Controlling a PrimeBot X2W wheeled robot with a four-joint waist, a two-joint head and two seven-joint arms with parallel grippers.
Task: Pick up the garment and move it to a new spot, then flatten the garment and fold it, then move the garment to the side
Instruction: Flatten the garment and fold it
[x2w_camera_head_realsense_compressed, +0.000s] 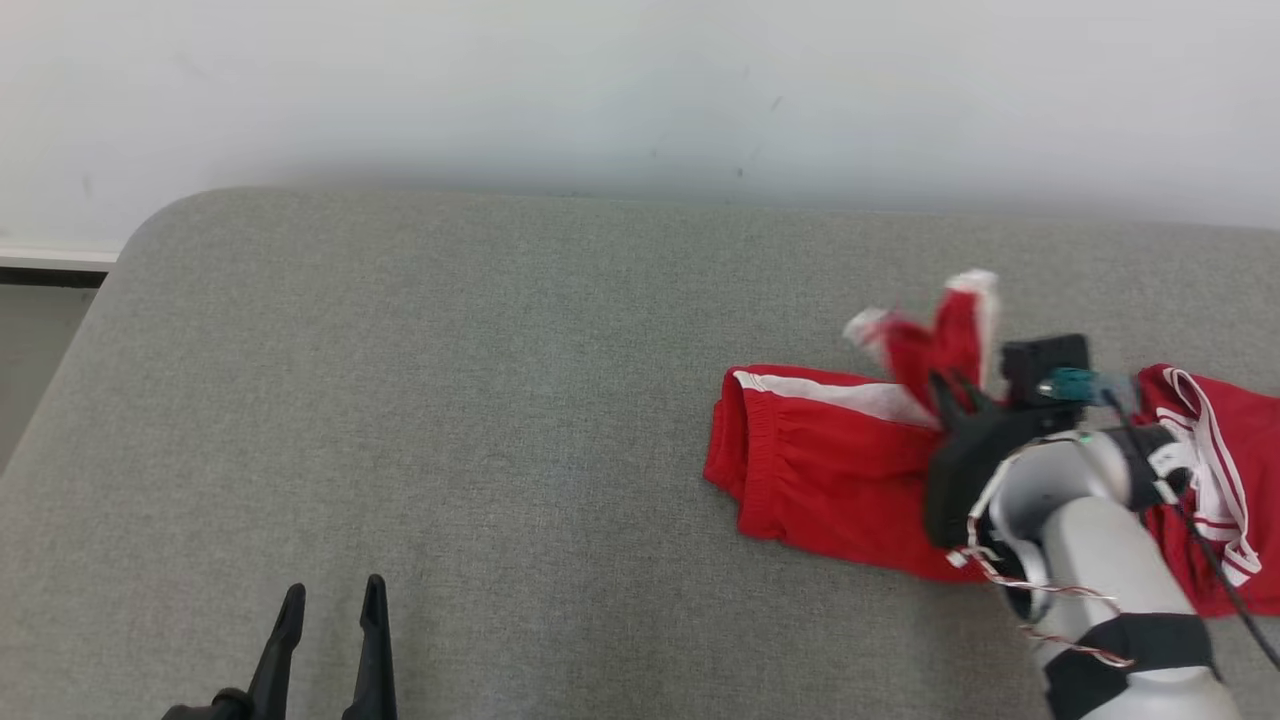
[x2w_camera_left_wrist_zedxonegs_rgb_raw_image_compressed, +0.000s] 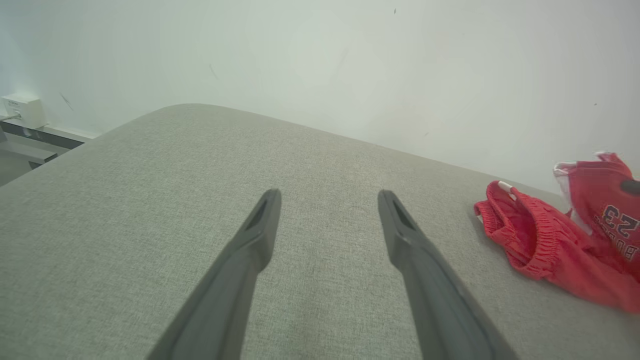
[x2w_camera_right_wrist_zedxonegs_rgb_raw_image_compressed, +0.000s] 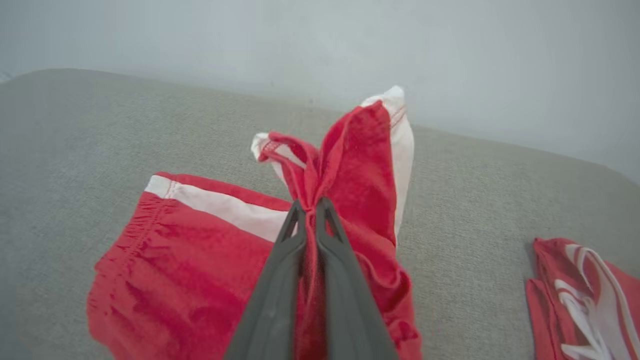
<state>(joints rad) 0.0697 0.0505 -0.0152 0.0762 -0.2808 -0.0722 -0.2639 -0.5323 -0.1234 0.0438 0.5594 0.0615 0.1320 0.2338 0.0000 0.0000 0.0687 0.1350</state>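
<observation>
The garment (x2w_camera_head_realsense_compressed: 825, 465) is a pair of red shorts with white side stripes, lying on the right part of the grey cushioned surface (x2w_camera_head_realsense_compressed: 450, 400). My right gripper (x2w_camera_head_realsense_compressed: 955, 390) is shut on a leg of the garment (x2w_camera_right_wrist_zedxonegs_rgb_raw_image_compressed: 350, 170), which stands lifted and bunched above the fingertips (x2w_camera_right_wrist_zedxonegs_rgb_raw_image_compressed: 297, 212). The elastic waistband (x2w_camera_right_wrist_zedxonegs_rgb_raw_image_compressed: 130, 235) still rests on the surface to the left. My left gripper (x2w_camera_head_realsense_compressed: 333, 600) hovers open at the lower left with nothing between its fingers (x2w_camera_left_wrist_zedxonegs_rgb_raw_image_compressed: 265, 215). In the left wrist view the garment (x2w_camera_left_wrist_zedxonegs_rgb_raw_image_compressed: 530, 240) lies far to the right.
A second red item with white trim (x2w_camera_head_realsense_compressed: 1215, 480) lies at the right edge, just behind my right forearm (x2w_camera_head_realsense_compressed: 1080, 540); it carries white drawstrings (x2w_camera_left_wrist_zedxonegs_rgb_raw_image_compressed: 617, 225). A pale wall (x2w_camera_head_realsense_compressed: 640, 90) runs behind the surface. The rounded corner (x2w_camera_head_realsense_compressed: 150, 230) drops off at the far left.
</observation>
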